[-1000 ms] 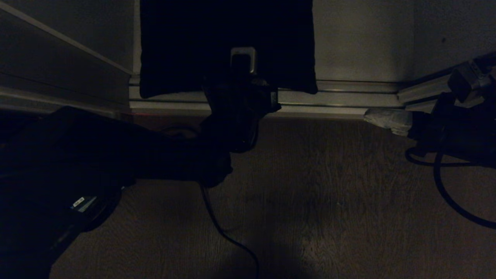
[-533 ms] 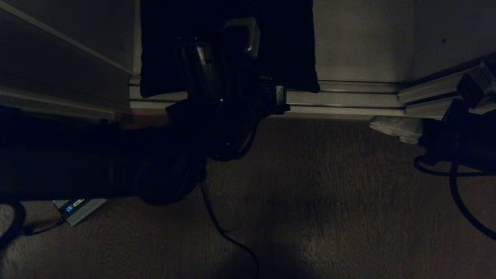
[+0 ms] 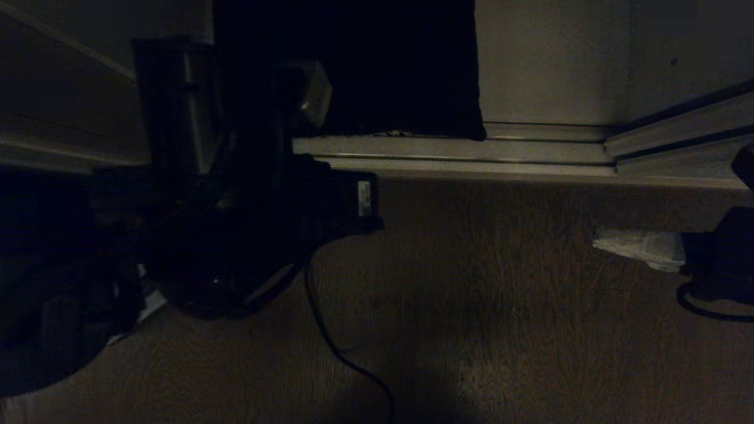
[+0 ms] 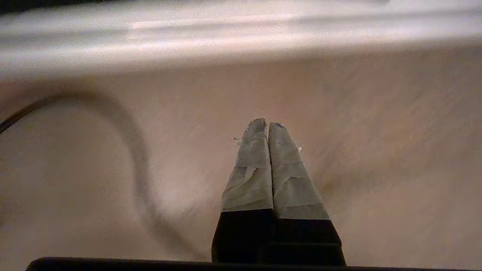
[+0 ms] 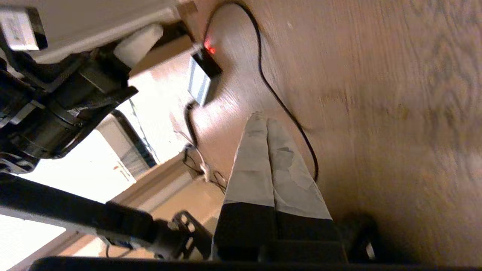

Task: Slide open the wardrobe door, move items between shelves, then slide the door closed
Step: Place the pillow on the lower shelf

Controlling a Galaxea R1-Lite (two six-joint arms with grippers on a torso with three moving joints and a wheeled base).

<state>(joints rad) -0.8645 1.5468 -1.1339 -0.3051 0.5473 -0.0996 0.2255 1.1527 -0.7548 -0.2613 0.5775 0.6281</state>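
A black cushion (image 3: 377,65), one of the items, rests on the off-white bottom shelf (image 3: 548,70) inside the open wardrobe. The pale sliding wardrobe door (image 3: 689,53) stands at the opening's right side. My left arm (image 3: 247,224) is a dark mass low at the left, in front of the cushion's left part. In the left wrist view my left gripper (image 4: 267,126) is shut and empty over the wood floor. My right gripper (image 3: 601,244) hangs low over the floor at the right, its taped fingers (image 5: 260,150) shut on nothing.
The ribbed metal floor track (image 3: 471,156) runs along the wardrobe's front. A black cable (image 3: 330,341) trails across the wood floor (image 3: 500,306). A grey power brick (image 5: 201,75) with a red light lies on the floor at the left.
My left arm has swung left and back from the cushion's front. My right gripper has drawn away from the door frame, nearer and lower over the floor. The cushion stays put.
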